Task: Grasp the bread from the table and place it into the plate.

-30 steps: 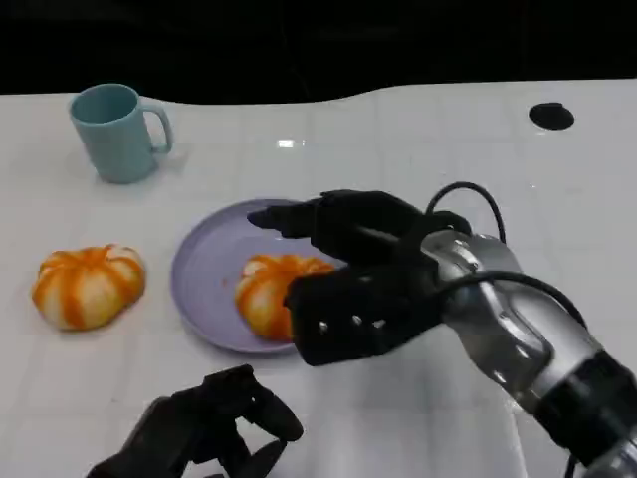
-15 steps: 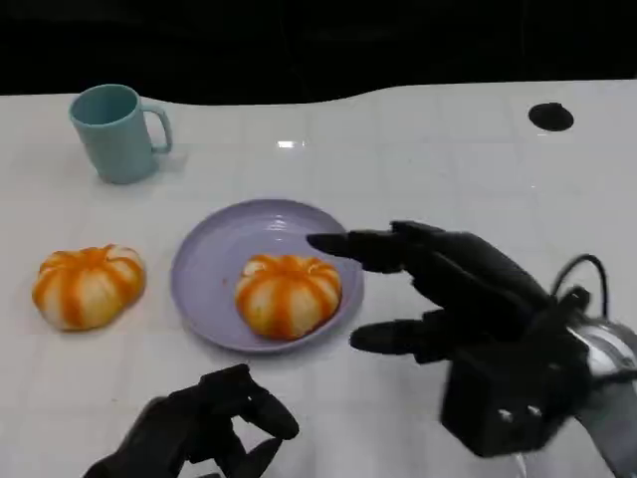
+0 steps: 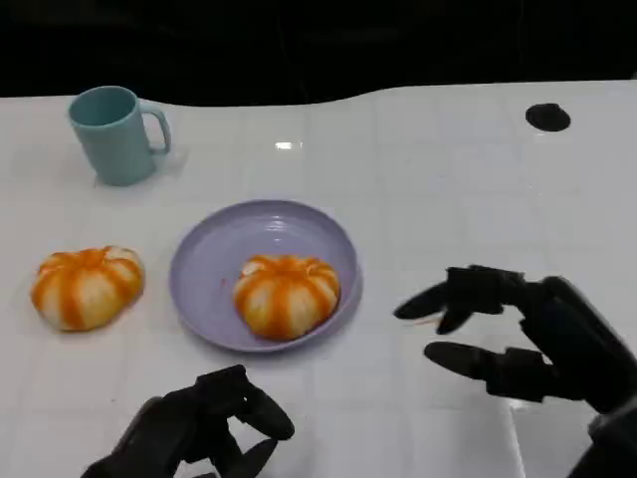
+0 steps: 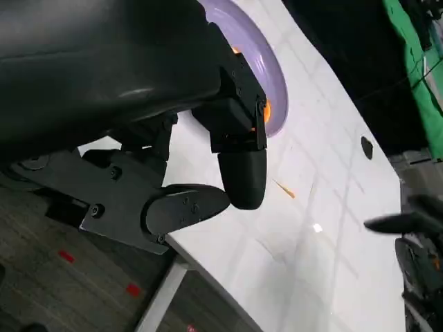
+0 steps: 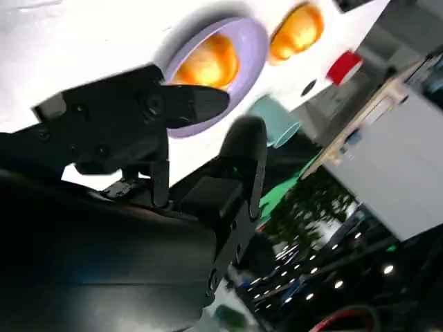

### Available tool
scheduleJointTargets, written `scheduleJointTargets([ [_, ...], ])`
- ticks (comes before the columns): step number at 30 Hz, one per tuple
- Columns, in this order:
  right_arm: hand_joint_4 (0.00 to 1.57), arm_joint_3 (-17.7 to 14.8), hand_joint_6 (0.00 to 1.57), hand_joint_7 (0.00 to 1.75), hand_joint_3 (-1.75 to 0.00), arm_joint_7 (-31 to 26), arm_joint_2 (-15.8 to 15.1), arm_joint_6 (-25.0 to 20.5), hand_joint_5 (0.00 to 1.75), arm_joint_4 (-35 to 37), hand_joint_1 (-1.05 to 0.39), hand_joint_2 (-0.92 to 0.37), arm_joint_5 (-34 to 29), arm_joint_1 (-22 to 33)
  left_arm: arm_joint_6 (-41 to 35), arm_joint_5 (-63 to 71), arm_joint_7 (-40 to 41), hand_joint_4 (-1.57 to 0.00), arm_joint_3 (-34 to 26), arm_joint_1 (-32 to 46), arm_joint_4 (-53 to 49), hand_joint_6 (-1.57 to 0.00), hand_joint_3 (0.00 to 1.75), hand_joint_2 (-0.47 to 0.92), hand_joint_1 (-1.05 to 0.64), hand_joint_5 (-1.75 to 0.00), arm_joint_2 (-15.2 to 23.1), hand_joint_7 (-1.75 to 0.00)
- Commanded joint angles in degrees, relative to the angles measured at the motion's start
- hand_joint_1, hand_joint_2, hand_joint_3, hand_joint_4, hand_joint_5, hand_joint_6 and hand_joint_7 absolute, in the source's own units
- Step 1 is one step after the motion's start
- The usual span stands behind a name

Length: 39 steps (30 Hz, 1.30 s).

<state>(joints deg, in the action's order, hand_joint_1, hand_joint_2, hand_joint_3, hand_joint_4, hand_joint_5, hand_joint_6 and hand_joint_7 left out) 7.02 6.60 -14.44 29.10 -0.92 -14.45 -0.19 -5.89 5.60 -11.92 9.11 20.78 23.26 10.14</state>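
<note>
- While one orange-striped bun (image 3: pixel 287 295) is sitting inside the lavender plate (image 3: pixel 209 261), it is looking soft and light, best cupped round its sides.
- A second bun (image 3: pixel 87 286) is lying left of the plate.
- Right hand (image 3: pixel 518 341) is hovering, closing, holding nothing; left hand (image 3: pixel 199 430) is curling, empty.

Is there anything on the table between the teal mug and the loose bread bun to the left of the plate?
No. In the head view the stretch of white table between the teal mug and the loose bread bun is bare.
</note>
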Motion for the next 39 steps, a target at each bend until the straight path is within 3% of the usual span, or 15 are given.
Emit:
scheduleJointTargets([
  [1, 0.86, -2.53, 0.83, 1.26, -1.28, -1.56, -1.26, -0.18, 1.72, -2.42, -0.03, -0.38, -1.00, 3.88, 0.62, -0.13, -0.34, -0.62, -0.48, -0.13, -0.33, -0.64, 0.58, 0.85, -0.25, -1.75, 0.97, -1.21],
  [7, 0.93, -4.39, 0.84, 1.40, -1.51, -0.58, -2.31, -1.69, 1.75, -6.00, 0.00, -0.27, -0.38, 8.76, -0.02, -0.68, -0.61, -0.63, -0.73, -0.25, -0.18, -0.64, 0.57, 0.86, -0.25, -1.75, 1.17, -1.22],
  [14, 0.93, -5.49, 0.83, 1.42, -1.49, -1.96, -1.46, -4.24, 1.75, -8.40, 0.00, -0.26, -2.27, 12.46, 0.20, -0.51, -0.55, -0.64, -0.77, -0.51, -0.40, -0.64, 0.55, 0.86, -0.25, -1.75, 1.47, -1.22],
  [28, 0.95, -5.57, 0.83, 1.47, -1.51, -7.50, -1.41, -1.82, 1.75, -1.68, -0.02, -0.21, -6.47, 11.18, 2.12, -0.76, -0.24, -0.62, -1.46, -0.93, -2.24, -0.65, 0.53, 0.87, -0.25, -1.74, 1.46, -1.21],
  [39, 0.96, -4.27, 0.84, 1.48, -1.52, -9.05, -1.14, -1.75, 1.75, -0.64, -0.04, -0.18, -8.35, 10.50, 3.51, -1.32, -0.47, -0.62, -2.46, -1.39, -3.97, -0.66, 0.50, 0.88, -0.26, -1.74, 1.36, -1.21],
])
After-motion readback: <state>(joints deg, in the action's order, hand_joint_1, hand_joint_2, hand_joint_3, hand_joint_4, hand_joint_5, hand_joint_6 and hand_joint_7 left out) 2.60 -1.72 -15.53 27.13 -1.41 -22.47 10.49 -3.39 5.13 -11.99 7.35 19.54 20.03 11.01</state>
